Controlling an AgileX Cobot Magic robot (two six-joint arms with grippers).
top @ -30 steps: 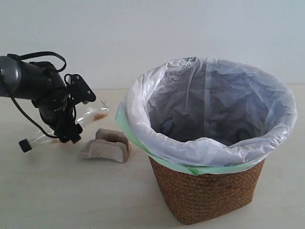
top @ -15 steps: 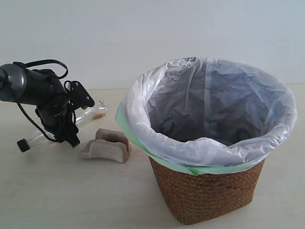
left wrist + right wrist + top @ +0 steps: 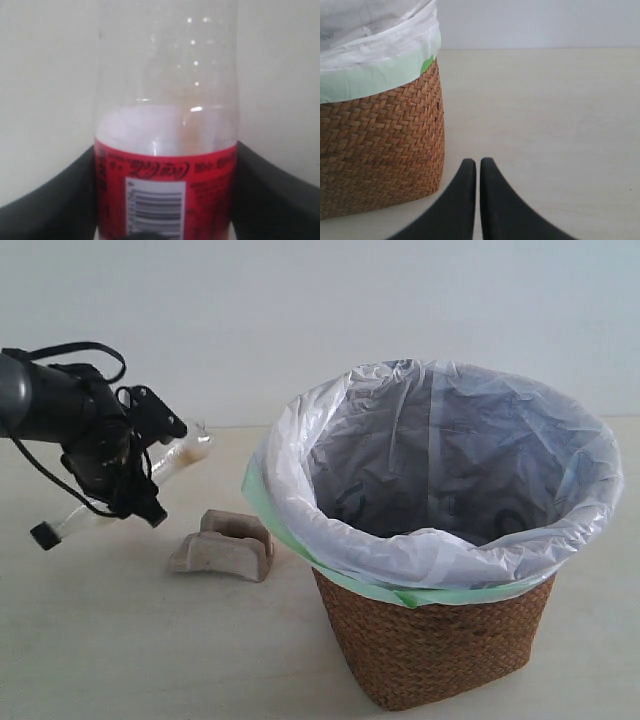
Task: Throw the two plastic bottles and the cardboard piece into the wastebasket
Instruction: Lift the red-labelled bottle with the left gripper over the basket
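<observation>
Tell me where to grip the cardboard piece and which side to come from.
Come down from above and close the fingers across the short depth of the cardboard piece, front face to back. It lies low on the table, longer than deep, and the wastebasket crowds its right end, so a top grasp likely suits best.

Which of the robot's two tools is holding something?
The left tool: it is clamped on the clear bottle with the red label. The right tool is shut and empty, near the wastebasket.
</observation>
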